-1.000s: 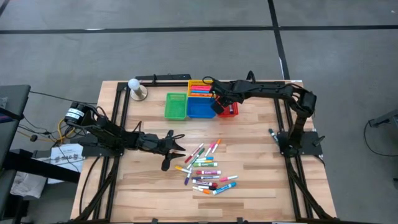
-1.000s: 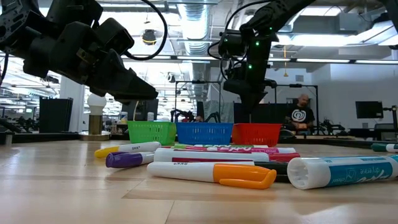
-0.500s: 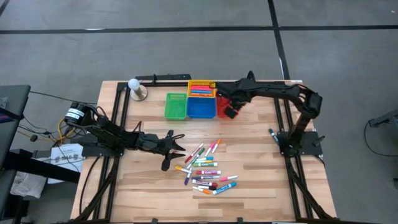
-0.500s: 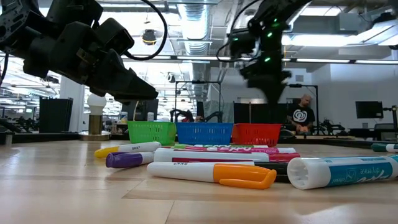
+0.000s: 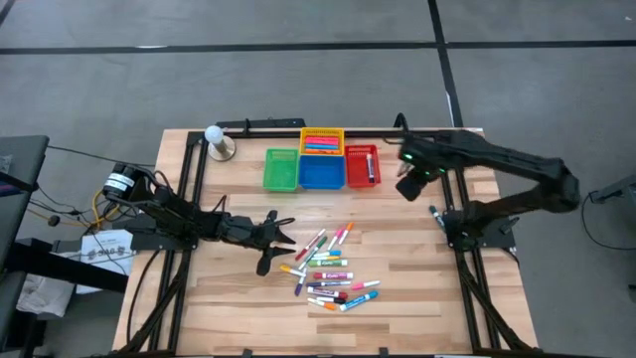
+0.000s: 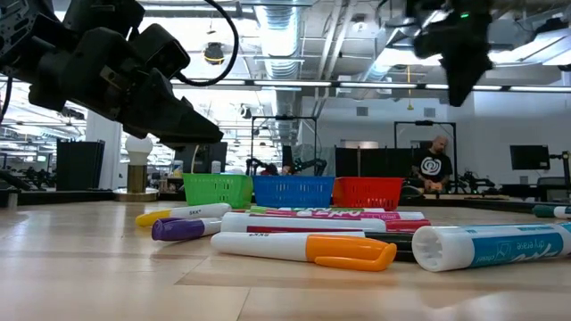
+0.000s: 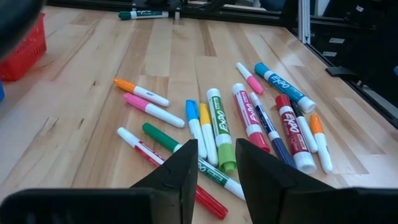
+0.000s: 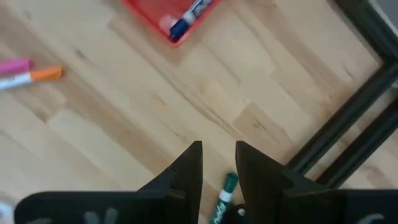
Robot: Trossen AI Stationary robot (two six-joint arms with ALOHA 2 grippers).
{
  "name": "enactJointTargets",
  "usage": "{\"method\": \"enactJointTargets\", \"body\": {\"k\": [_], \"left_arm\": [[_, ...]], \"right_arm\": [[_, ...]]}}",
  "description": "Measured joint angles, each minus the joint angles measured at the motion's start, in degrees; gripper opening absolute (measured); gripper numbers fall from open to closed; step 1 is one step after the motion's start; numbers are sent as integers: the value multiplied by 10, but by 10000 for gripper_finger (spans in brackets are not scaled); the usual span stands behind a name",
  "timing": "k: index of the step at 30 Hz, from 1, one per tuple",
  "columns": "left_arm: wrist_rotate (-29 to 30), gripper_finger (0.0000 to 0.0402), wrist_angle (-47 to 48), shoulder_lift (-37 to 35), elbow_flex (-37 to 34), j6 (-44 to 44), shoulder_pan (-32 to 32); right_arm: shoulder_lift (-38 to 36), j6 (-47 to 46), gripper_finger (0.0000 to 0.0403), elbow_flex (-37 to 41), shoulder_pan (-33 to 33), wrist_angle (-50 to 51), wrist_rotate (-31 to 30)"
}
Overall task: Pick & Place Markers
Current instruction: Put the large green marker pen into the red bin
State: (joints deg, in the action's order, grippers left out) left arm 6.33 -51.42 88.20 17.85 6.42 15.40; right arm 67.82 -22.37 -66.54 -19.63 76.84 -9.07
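While the left pincer [image 5: 281,239] hangs low over the wooden table [image 5: 397,288] beside the loose pile of short markers with white or coloured barrels [image 5: 329,267], its fingers [image 7: 186,165] are slightly parted around nothing, the pile just ahead of them. Farther back, the right pincer [image 5: 405,186] hovers above bare table just right of the red plastic basket [image 5: 362,167], narrowly parted and empty; 1 green-capped marker [image 8: 224,193] lies on the table below it. That basket holds 1 blue-capped marker [image 8: 186,18]. Beyond stand blue [image 5: 322,169], green [image 5: 281,169] and yellow [image 5: 322,140] baskets, the yellow one holding pink markers.
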Motion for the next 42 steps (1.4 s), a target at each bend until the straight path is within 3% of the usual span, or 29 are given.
{"method": "enactJointTargets", "body": {"k": [6,13,25,34,42], "left_arm": [[0,108,0,0,0,-1,-1],[29,108,0,0,0,-2,-1],[31,108,0,0,0,-16,-1],[31,108,0,0,0,-17,-12],[31,108,-1,0,0,-17,-12]], "right_arm": [[-115,-140,88,111,53,-30,3],[-127,-227,88,192,122,-18,20],[2,-185,88,209,129,-23,18],[119,-59,88,209,75,-23,62],[199,-17,88,209,13,-24,61]]}}
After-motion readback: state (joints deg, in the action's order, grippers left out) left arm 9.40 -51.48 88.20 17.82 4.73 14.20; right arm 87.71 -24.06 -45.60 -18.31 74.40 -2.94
